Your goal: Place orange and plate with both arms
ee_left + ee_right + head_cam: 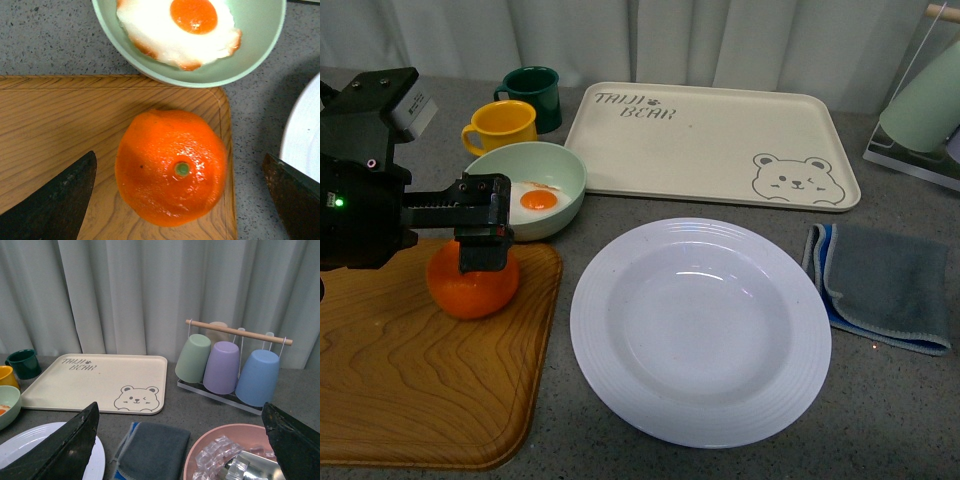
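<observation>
The orange [472, 283] sits upright on the far right corner of a wooden board [410, 380]. In the left wrist view the orange [171, 167] shows its green stem dimple. My left gripper [483, 252] is open and hangs just above the orange, with a finger [55, 202] on each side and clear of it. The white plate [700, 328] lies on the table at the centre; its rim shows in the left wrist view [302, 145] and the right wrist view [30, 440]. My right gripper [182, 445] is open and empty, out of the front view.
A pale green bowl [550, 165] with a fried egg touches the board's far edge. Yellow mug [500, 127], green mug [532, 95], cream bear tray [710, 140], grey cloth [880, 285]. A cup rack [230, 365] and a pink bowl [200, 445] of ice stand to the right.
</observation>
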You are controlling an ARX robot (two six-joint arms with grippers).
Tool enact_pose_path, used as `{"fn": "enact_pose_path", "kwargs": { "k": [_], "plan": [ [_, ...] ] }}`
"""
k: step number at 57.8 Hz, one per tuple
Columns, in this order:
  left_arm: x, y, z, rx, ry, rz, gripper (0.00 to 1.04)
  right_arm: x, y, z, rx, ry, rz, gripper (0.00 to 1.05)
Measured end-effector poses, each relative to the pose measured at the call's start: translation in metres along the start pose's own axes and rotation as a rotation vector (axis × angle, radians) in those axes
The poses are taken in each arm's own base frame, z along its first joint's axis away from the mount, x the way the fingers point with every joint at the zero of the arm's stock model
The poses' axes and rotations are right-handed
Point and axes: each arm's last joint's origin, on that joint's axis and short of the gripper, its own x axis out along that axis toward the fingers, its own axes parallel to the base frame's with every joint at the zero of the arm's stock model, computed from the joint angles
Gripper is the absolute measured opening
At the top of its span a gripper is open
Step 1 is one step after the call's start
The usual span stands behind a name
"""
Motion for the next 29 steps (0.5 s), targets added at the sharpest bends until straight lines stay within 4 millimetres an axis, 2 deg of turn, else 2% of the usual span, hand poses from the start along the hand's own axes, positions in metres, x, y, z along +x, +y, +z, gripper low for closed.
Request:
{"fn": "enact_pose_path", "kwargs": {
  "k": [17, 29],
  "plan": [
    [0.013, 0.008, -0.007, -0.028, 0.055, -0.006, 0.98, 0.000, 0.000, 0.000, 0.000, 0.000, 0.000, 0.95],
    [0.014, 0.007, -0.005, -0.030, 0.056, -0.026, 0.63, 0.000, 0.000, 0.000, 0.000, 0.000, 0.000, 0.95]
  ]
}}
